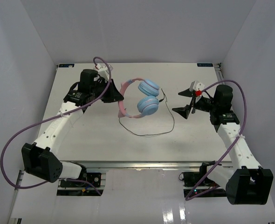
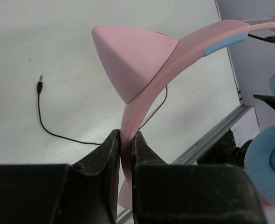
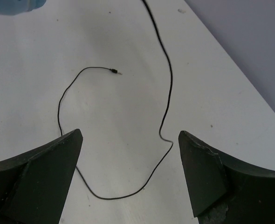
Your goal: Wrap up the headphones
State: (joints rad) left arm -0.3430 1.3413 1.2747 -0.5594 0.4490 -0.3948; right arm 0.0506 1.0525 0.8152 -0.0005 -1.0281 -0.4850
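Observation:
The headphones (image 1: 144,98) are at the middle of the table, their two light-blue ear cups (image 1: 148,106) pointing right and the pink headband (image 1: 123,101) pointing left. My left gripper (image 1: 115,94) is shut on the headband (image 2: 142,100), just below a pink cat ear (image 2: 130,60). The thin black cable (image 1: 171,122) loops over the table in front of the cups and ends in a plug (image 2: 39,85). My right gripper (image 1: 184,101) hovers to the right of the cups, open. Its fingers (image 3: 44,163) are high up to the right of the cable (image 3: 168,88) loop, not touching it. The plug (image 3: 115,71) lies farther out.
Thick purple arm cables (image 1: 242,93) arc over the left arm (image 1: 16,140) and the right arm. White walls enclose the table on three sides. A metal rail (image 1: 142,164) runs along the near edge, and the arm bases sit below it.

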